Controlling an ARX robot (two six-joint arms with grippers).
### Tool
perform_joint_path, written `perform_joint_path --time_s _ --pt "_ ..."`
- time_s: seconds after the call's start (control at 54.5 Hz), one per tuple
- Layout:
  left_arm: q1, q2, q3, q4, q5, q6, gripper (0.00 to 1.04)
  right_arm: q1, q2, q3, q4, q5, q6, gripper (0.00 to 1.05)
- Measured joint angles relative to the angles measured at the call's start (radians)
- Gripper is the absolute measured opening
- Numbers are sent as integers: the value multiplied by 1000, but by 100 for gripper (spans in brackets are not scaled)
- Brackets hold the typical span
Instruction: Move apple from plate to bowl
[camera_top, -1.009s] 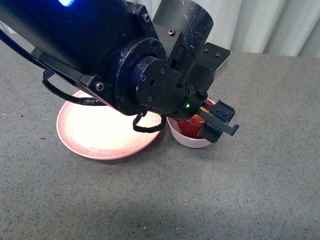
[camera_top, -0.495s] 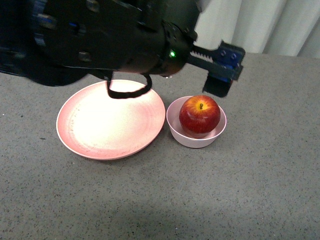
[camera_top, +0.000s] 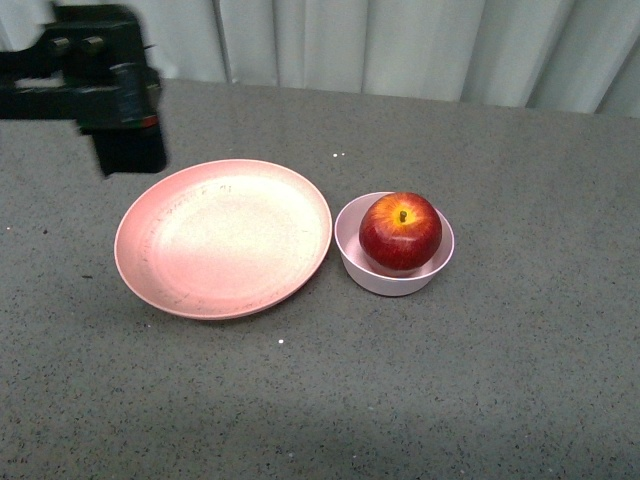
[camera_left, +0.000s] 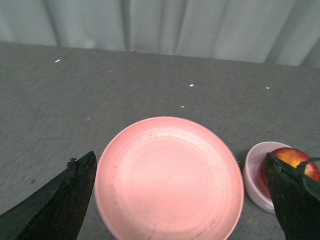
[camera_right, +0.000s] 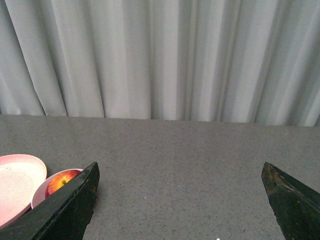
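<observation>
Item count, as I logged it from the feeds

I counted one apple (camera_top: 400, 231), one bowl (camera_top: 376, 277), one plate (camera_top: 222, 238), and two grippers: left (camera_left: 182, 200), right (camera_right: 180, 202).

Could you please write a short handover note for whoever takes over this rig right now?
Left gripper: open, empty, drawn back above the plate.
Right gripper: open, empty, away from the dishes.
The apple sits stem up in the bowl, just right of the plate; the plate holds nothing.
Done: apple is moved from plate to bowl and released.
Left: nothing on the transfer, as far as the views show.
</observation>
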Motion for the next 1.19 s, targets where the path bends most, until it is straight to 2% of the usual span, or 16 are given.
perform_joint_path --time_s 0.092,0.147,0.238,0.275,0.312,0.367,0.422,0.55,0.605,0.734,0.844,0.935,1.009,1.192 --pt "35 -108 -86 -34 -38 -40 98 0 0 0 0 0 0 95" --pt "68 -238 -163 -95 -93 -55 98 0 0 0 0 0 0 95" --pt "78 -288 -183 -98 -109 -61 98 0 0 0 0 0 0 95" --pt "87 -276 -197 -45 -78 -38 95 0 0 0 0 0 0 95" --pt "103 -254 -235 97 -26 0 88 0 0 0 0 0 0 95" --pt "123 -245 -282 224 25 49 79 0 0 0 0 0 0 95" --pt "144 -274 -308 266 49 78 70 0 0 0 0 1 0 95" --pt "208 -433 -350 184 108 115 37 0 0 0 0 0 0 95" --pt "220 -464 -358 156 121 117 30 0 0 0 0 0 0 95" --pt "259 -586 -379 56 154 121 5 0 0 0 0 0 0 95" --pt "282 -673 -381 -19 180 126 4 0 0 0 0 0 0 95" --pt "344 -737 -382 -77 263 129 4 0 0 0 0 0 0 95" --pt "381 -797 -382 -128 267 129 4 0 0 0 0 0 0 95" --pt "385 -896 -382 -221 278 129 4 0 0 0 0 0 0 95"
